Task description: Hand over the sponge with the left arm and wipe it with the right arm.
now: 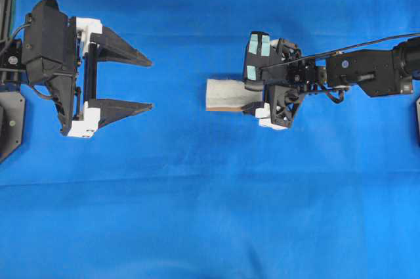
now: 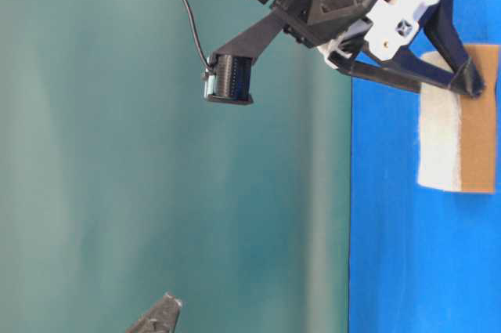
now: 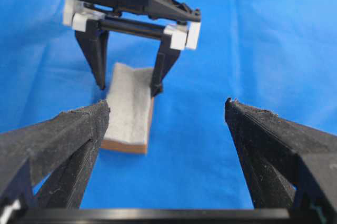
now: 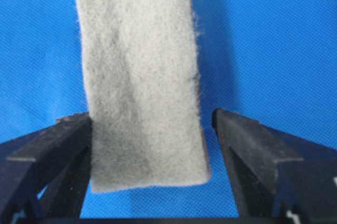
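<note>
The sponge (image 1: 226, 94) lies flat on the blue cloth at the middle, grey-white face up over its tan layer. My right gripper (image 1: 252, 95), marked with teal tape strips, points down over the sponge's right end. Its fingers straddle that end. In the right wrist view the sponge (image 4: 139, 76) touches the left finger, and a strip of blue shows before the right finger, so the right gripper (image 4: 151, 114) is open. My left gripper (image 1: 151, 84) stands open at the left, well short of the sponge. The left wrist view has the sponge (image 3: 129, 103) ahead of the left gripper (image 3: 167, 103), with nothing between the fingers.
Blue cloth (image 1: 210, 213) covers the whole table. A teal backdrop (image 2: 117, 153) fills the left of the table-level view. A black cable (image 1: 367, 42) runs along the right arm.
</note>
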You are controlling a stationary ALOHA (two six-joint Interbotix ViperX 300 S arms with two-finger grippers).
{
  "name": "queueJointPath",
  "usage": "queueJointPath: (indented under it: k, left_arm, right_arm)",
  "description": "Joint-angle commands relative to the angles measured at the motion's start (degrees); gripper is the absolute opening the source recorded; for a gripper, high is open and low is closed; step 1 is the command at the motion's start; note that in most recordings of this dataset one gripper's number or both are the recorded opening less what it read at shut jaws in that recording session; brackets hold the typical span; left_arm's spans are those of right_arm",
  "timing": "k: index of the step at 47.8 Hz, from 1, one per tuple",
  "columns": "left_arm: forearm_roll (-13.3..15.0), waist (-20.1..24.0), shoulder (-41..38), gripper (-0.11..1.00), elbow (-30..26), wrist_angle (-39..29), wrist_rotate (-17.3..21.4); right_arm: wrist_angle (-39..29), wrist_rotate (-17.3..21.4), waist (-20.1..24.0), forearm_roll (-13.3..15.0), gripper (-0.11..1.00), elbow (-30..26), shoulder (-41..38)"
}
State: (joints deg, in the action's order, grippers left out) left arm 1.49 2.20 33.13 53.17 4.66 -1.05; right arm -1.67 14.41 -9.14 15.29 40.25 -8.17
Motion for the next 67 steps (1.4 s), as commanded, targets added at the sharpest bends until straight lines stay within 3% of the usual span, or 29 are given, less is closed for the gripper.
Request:
queueJointPath:
  k: [1,20,52,67]
  left_arm:
    - [0.0,-0.2,0.2,0.9,-0.6,0.4,0.0]
    - [0.0,-0.2,0.3,0.9,-0.5,0.2,0.2]
    - [0.0,-0.2,0.4,0.9,-0.5,0.1,0.4]
    - [0.0,-0.2,0.4,0.9,-0.5,0.1,0.7]
  right_arm:
    - [0.3,-0.1,-0.2,0.1,0.73,-1.1,1.8]
    - [-0.7,-0.1,0.5,0.1,0.74,-1.2,6.9]
    - [-8.0,-0.1,4.7,0.2,0.74,1.8,27.0]
    - [-6.3,0.2,4.9,0.2,0.74,2.5,27.7]
